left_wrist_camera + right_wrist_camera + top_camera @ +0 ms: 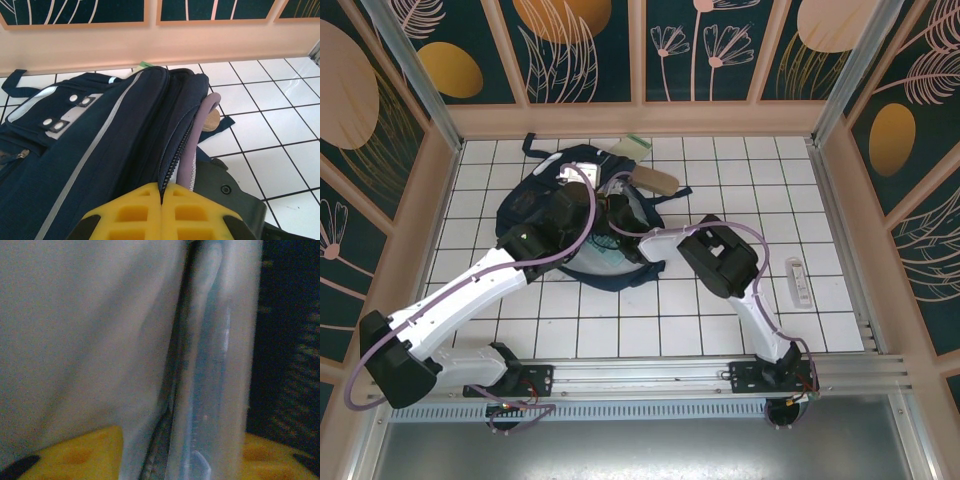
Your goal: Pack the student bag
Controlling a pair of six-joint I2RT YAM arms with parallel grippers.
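Both fingertips are lost from the overhead view, buried in the student bag [538, 185], which lies on the far left-of-centre part of the worktop [720, 330], well back from the near edge. The right wrist view is blurred: pale grey lining fills its left side, a glossy pale strip [215, 365] stands upright beside it, and what that strip is cannot be made out. The right gripper [185, 452] is released, its yellow fingers [95, 450] spread wide to either side of lining and strip. Whether they touch either one is unclear.

The left arm stretches diagonally from the near left corner up to the bag. The left gripper [161, 202] is clenched, its fingers pressed together on the bag's zip edge, with a purple cable [197, 140] running alongside. The right arm rises from the near right, elbows and bends back left into the bag's mouth. A tan object [657, 180] pokes out at the bag's far side, partly covered.
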